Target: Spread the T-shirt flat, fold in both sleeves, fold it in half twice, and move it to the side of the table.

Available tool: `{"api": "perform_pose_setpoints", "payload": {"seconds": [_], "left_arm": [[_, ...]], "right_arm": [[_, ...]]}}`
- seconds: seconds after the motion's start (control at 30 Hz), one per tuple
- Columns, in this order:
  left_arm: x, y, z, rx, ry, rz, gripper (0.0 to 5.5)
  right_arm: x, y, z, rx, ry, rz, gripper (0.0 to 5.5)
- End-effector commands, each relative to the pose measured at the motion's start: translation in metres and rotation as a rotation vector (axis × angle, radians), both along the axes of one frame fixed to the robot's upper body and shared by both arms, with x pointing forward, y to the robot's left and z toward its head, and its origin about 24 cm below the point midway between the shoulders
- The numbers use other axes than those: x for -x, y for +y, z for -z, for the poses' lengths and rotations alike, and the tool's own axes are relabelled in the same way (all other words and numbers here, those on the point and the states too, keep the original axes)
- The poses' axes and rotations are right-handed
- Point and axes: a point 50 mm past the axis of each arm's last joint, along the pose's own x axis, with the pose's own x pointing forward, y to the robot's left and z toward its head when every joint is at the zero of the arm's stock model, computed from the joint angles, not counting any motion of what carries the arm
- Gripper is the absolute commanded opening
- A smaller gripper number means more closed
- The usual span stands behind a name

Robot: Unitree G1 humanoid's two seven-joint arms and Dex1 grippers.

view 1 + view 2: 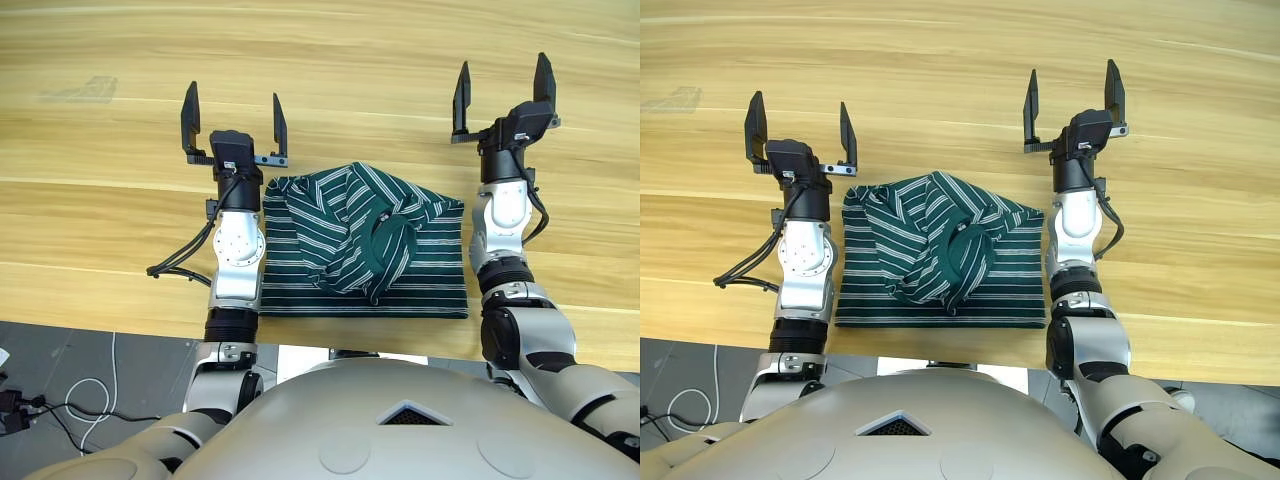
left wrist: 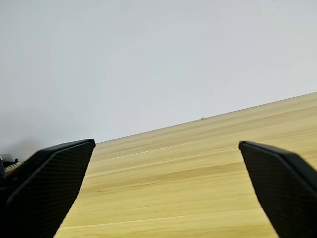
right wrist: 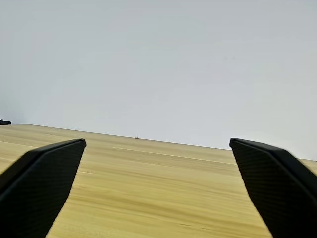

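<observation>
Since nothing is gripped yet, left gripper (image 1: 234, 97): jaws wide apart, empty, sits just past the far left corner of the shirt, forearm running along the shirt's left edge.
T-shirt (image 1: 365, 245): dark green with white stripes, lies at the near edge of the table between the two arms. Near hem looks flat and straight. Middle and far part are bunched, with a twisted lump of cloth on top.
Right gripper (image 1: 503, 65): jaws wide apart, empty, sits beyond the far right corner of the shirt, farther out than the left one.
Table (image 1: 320, 60): light wood, bare boards on the far side for spreading.
Step in hand: spreading flat, by my read not done, since the sleeves are still bunched and the collar sits on top of the lump.
How to do it well: bring each gripper down on its own side, pinch a single layer at an outer edge or shoulder, not the twisted lump, then pull outward and away together so the stripes run straight. Keep the near hem on the table so it doesn't slide off the edge.
</observation>
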Motion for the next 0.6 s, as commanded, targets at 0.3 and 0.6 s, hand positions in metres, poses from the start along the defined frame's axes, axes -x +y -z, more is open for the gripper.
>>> {"api": "perform_pose_setpoints", "payload": {"seconds": [0.3, 0.6], "left_arm": [[-0.0012, -0.0005, -0.0023, -0.016, -0.013, 0.007, 5.37], [-0.0023, -0.0011, -0.0018, -0.016, -0.01, 0.01, 5.37]], "right_arm": [[-0.0031, 0.0009, -0.0034, -0.005, -0.01, 0.003, 5.4], [-0.0041, 0.0015, -0.0031, -0.006, -0.005, 0.003, 5.4]]}}
